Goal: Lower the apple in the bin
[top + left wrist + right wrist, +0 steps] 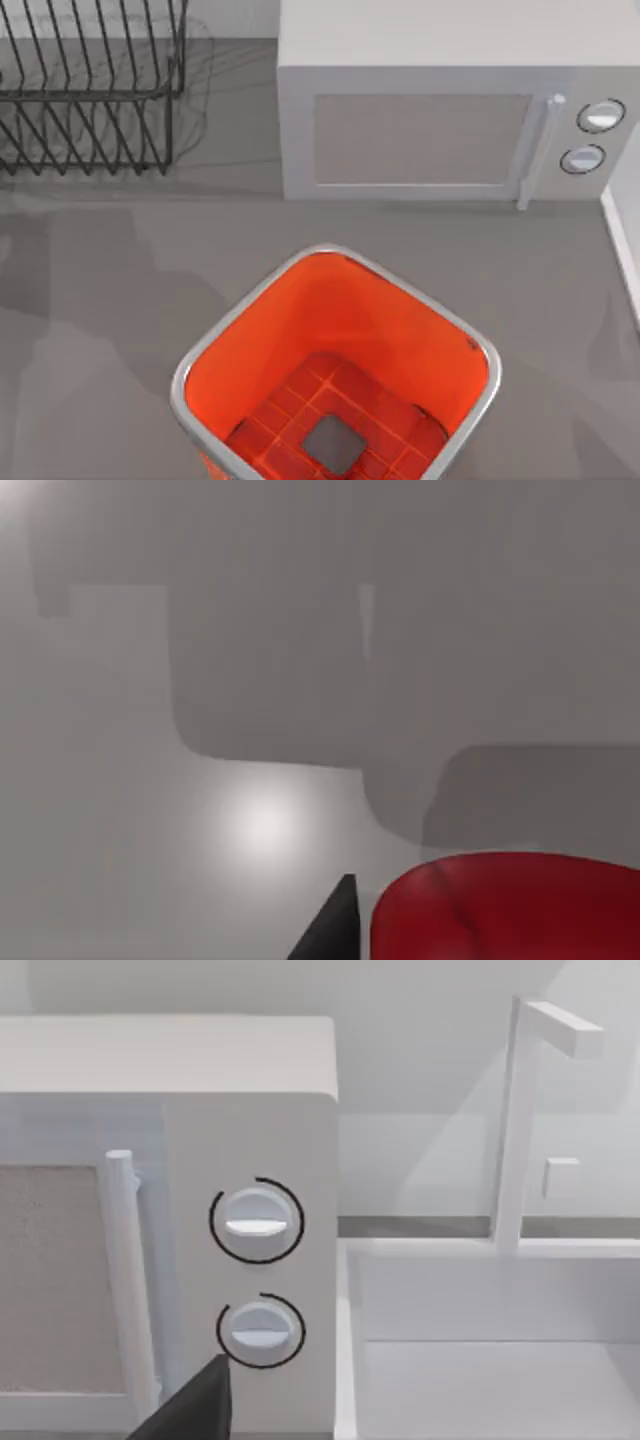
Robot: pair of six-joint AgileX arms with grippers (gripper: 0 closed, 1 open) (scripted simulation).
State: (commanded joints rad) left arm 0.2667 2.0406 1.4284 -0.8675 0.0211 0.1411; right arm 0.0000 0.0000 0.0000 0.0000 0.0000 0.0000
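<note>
- The left end effector shows in the left wrist view as 1 dark fingertip at the lower edge, just beside a glossy red apple; whether the tip touches the apple, and whether the fingers are spread or pinching it, I cannot tell.
- Behind the apple in that view lies a plain grey surface with soft shadows and 1 bright highlight.
- The right end effector shows in the right wrist view as 1 dark fingertip in front of the microwave; it holds nothing visible, and how far it is open I cannot tell.
- That view faces the microwave's 2 round dials and its upright door handle, with a white sink basin and a white faucet beside it.
- In the top view the bin, orange-red with a silver-grey rim, stands on the grey surface at the near middle, in front of the microwave.
- The bin's gridded floor carries a grey square at its centre; nothing else lies inside it.
- A black wire rack stands at the far left of the surface, well apart from the bin.
</note>
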